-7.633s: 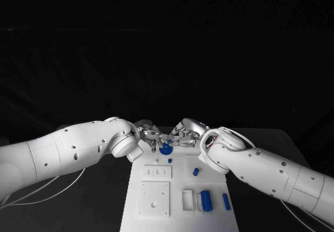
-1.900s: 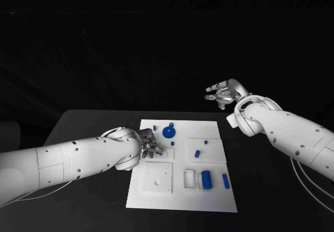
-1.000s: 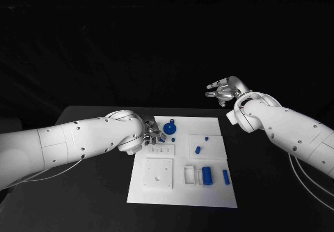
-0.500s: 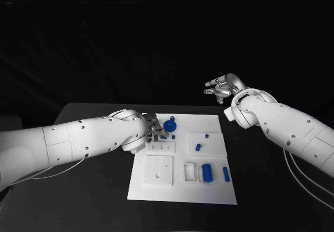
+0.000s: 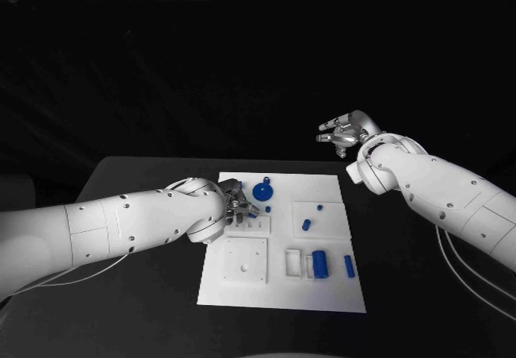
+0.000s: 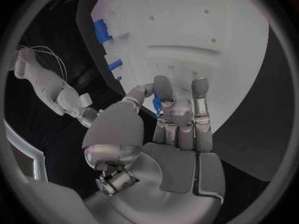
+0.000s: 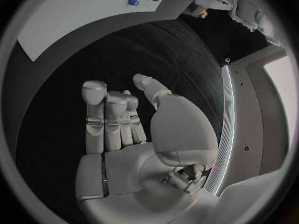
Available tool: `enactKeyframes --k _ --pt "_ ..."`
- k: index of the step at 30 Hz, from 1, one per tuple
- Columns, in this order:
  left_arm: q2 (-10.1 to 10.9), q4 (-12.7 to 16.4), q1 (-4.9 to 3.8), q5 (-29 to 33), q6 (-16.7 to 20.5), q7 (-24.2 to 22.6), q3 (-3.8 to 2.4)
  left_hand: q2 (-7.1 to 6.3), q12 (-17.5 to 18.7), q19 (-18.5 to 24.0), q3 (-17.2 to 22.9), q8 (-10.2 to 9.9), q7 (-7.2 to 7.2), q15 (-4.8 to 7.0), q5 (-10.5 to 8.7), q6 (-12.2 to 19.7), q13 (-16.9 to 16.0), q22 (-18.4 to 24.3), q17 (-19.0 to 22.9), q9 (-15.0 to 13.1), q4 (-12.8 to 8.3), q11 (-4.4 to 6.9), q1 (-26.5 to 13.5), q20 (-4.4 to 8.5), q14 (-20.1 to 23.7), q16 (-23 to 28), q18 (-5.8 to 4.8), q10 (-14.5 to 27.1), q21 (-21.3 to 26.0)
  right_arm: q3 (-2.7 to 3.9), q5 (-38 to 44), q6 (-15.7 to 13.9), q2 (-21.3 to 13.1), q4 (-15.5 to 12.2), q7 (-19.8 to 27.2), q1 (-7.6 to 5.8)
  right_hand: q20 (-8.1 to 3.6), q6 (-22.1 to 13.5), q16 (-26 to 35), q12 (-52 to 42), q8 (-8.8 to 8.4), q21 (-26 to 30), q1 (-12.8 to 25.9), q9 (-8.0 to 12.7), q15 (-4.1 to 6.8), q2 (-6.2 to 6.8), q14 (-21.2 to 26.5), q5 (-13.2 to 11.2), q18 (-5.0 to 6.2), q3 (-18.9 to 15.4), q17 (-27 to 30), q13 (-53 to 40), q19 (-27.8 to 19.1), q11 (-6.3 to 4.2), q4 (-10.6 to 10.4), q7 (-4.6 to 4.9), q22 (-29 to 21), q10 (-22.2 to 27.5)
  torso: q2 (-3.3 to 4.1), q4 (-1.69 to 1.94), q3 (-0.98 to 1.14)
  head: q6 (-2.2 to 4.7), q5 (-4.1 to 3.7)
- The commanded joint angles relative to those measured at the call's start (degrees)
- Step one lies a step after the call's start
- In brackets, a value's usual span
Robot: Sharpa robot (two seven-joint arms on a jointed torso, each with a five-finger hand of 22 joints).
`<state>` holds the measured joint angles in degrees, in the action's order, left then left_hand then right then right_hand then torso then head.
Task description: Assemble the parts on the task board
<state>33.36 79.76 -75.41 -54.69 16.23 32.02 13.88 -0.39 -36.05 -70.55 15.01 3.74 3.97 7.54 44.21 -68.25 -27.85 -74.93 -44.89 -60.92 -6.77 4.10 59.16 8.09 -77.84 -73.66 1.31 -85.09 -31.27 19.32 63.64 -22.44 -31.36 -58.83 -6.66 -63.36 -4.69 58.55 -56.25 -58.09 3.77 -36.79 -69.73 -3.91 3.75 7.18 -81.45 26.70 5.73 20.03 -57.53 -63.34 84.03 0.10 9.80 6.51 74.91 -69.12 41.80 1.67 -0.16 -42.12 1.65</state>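
So the left hand (image 5: 236,211) is down over the left side of the white task board (image 5: 282,298), fingers curled in together, and in the left wrist view there's a small blue part (image 6: 157,103) pinched between the thumb and the fingertips (image 6: 163,87), just above the board surface. Can't really tell which way that piece points, too much of it is hidden by the fingers. The left arm comes in low from the left, and the hand sits right beside the blue round disc part (image 5: 262,193) at the far end of the board. Further right on the board there's a short blue peg (image 5: 306,224) lying on a raised white block, and at the near right a blue cylinder (image 5: 319,264) and a thinner blue bar (image 5: 350,265) lying side by side, long axes running near to far. The right hand (image 5: 342,133) is way off, held low out past the far edge of the table, holding nothing, fingers loosely apart and a bit bent, palm open in the right wrist view (image 7: 134,134).
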Motion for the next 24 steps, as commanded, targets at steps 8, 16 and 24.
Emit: enactKeyframes --k 8,16,24 --pt "0.7 1.0 0.79 -0.4 1.9 0.5 -0.03 0.3 -0.3 -0.1 5.3 0.1 -6.96 0.0 0.24 -10.9 0.0 -1.1 -0.1 -0.1 -5.4 1.28 0.1 -0.26 -0.4 -0.3 0.71 -1.6 -0.4 0.03 0.0 0.6 0.8 1.2 0.0 -0.18 -0.27 0.3 0.1 0.0 -0.19 0.2 0.6 0.1 0.17 -0.04 0.1 0.5 0.79 -0.2 0.2 0.1 2.8 0.02 0.2 0.13 3.9 0.3 -0.03 0.0 0.08 -0.44 0.03" --pt "1.3 1.6 1.2 0.0 0.4 0.7 -0.02 0.41 -0.2 0.0 5.2 0.1 -6.94 -0.03 -0.27 -10.8 0.1 -1.1 0.3 -0.1 -5.1 1.23 0.1 -0.34 -0.2 -0.1 0.78 -1.6 -0.4 0.02 -0.1 0.8 0.9 1.6 0.0 -0.25 -0.27 0.3 0.1 0.0 -0.19 0.2 0.6 0.1 0.17 -0.04 0.1 0.5 0.79 -0.2 0.2 0.1 2.8 0.02 0.2 0.13 3.9 0.3 0.06 -0.08 0.01 -0.55 0.09" --pt "1.7 1.8 1.32 -0.4 -0.1 0.8 -0.02 0.4 -0.1 0.0 5.2 0.1 -6.92 -0.04 -0.31 -10.8 0.1 -1.1 0.4 0.0 -5.1 1.23 0.2 -0.36 -0.2 -0.1 0.8 -1.6 -0.4 0.02 -0.1 0.9 0.8 1.7 -0.1 -0.28 -0.28 0.3 0.0 -0.1 -0.19 0.2 0.6 0.1 0.18 -0.07 0.0 0.7 0.77 -0.4 0.1 0.1 2.8 0.01 0.2 0.12 3.9 0.3 0.01 -0.03 0.08 -0.78 0.08"
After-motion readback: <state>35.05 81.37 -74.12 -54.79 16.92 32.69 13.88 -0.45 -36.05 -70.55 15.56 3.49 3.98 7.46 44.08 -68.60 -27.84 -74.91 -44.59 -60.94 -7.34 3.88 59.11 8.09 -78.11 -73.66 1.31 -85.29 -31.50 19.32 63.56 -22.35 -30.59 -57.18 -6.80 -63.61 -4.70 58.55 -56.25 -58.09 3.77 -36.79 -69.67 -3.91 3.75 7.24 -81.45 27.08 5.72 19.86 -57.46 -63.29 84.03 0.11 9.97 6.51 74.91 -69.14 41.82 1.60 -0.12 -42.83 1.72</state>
